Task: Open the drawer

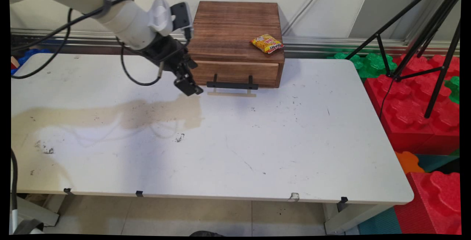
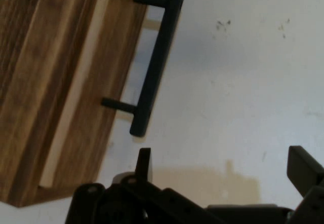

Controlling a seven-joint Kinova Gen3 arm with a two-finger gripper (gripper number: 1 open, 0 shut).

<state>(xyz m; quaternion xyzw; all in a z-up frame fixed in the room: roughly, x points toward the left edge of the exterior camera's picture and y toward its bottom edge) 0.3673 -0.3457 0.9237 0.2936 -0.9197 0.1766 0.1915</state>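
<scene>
Hovering with fingers spread wide beside the drawer handle, low over the surface, snack packet on the box.

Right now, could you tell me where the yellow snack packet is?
In the main view, the yellow snack packet lies on top of the wooden drawer box, near its right front corner, at the table's far edge.

Grained wood box; matt black handle.
</scene>
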